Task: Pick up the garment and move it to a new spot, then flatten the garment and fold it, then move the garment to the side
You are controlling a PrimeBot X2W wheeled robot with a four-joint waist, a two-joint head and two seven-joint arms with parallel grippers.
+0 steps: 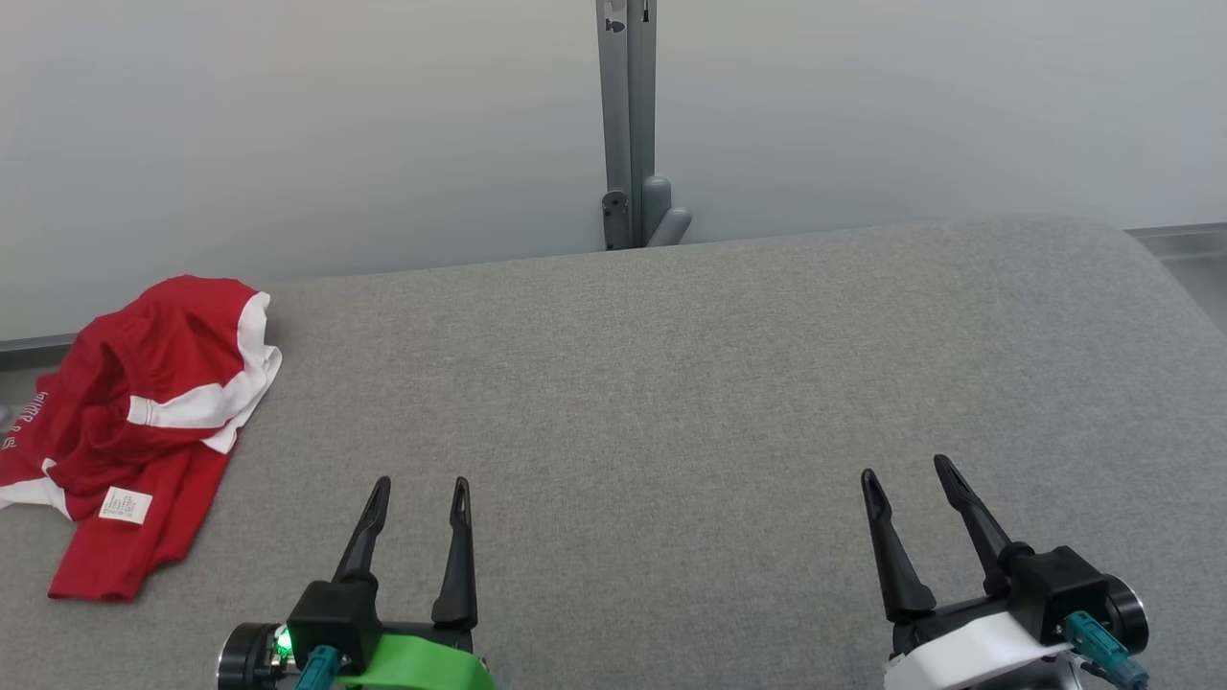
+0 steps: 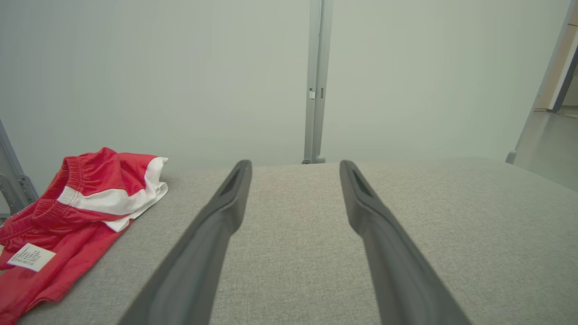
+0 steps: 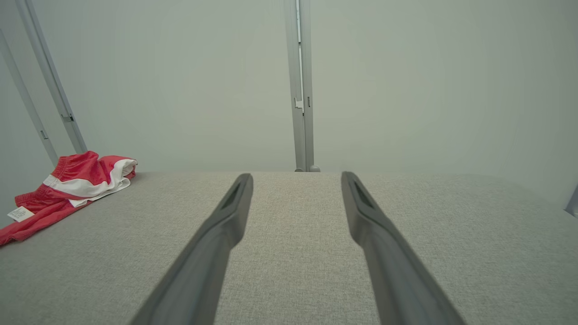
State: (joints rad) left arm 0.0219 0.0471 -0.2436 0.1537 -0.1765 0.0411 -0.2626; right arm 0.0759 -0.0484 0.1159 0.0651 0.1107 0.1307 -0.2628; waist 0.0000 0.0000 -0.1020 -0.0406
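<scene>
Red, white-banded crumpled garment is heaped at left on the grey cloth-covered tabletop; fingers of left gripper and right gripper are spread wide, empty.

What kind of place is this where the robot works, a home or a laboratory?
Probably a laboratory or test room: a grey fabric-covered table stands before plain pale partition walls joined by a grey metal post, with a crumpled red and white garment lying on its left part.

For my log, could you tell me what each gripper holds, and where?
Nothing: left gripper and right gripper are open and empty; the garment lies untouched.
</scene>
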